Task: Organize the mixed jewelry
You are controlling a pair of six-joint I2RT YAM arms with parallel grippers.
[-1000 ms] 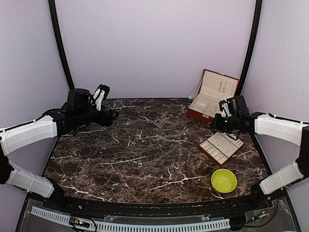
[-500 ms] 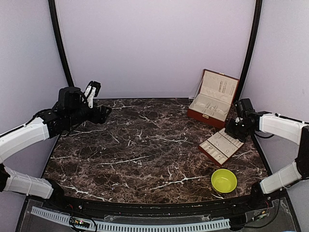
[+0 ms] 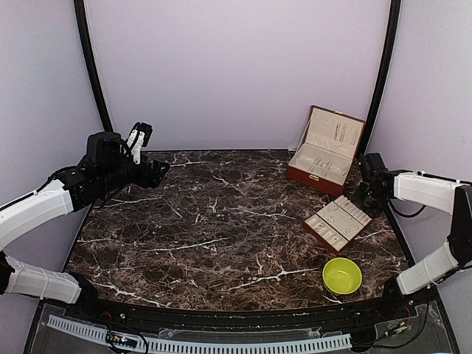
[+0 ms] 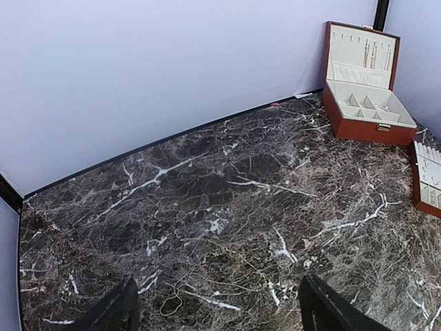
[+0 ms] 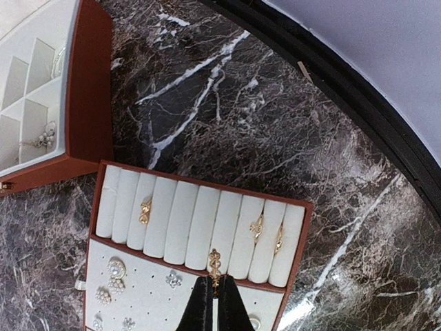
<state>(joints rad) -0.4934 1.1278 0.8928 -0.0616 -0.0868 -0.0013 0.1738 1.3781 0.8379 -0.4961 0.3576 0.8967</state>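
Note:
A thin gold-toned chain (image 4: pixel 207 292) with a small loop at one end lies loose on the dark marble. It shows in the left wrist view, low between the wide-apart fingers of my open left gripper (image 4: pixel 219 293), which hangs above it at the far left (image 3: pixel 151 155). My right gripper (image 5: pixel 214 281) is shut on a small gold ring (image 5: pixel 214 263) over the cream-lined tray (image 5: pixel 207 189). Three gold rings sit in the tray's roll slots, and several pearl and sparkly studs (image 5: pixel 114 272) sit on its pad. In the top view that gripper (image 3: pixel 366 195) hovers at the tray's (image 3: pixel 338 223) far end.
The reddish-brown box (image 3: pixel 324 153) stands open at the back right, lid up, with small pieces in some compartments (image 5: pixel 43 140). A yellow-green bowl (image 3: pixel 342 275) sits near the front right. A black rail (image 5: pixel 358 103) edges the table beside the tray.
My right arm has swung from beside the box to the tray's far right end, staying shut. The left arm has drawn back toward the left wall with its jaws open.

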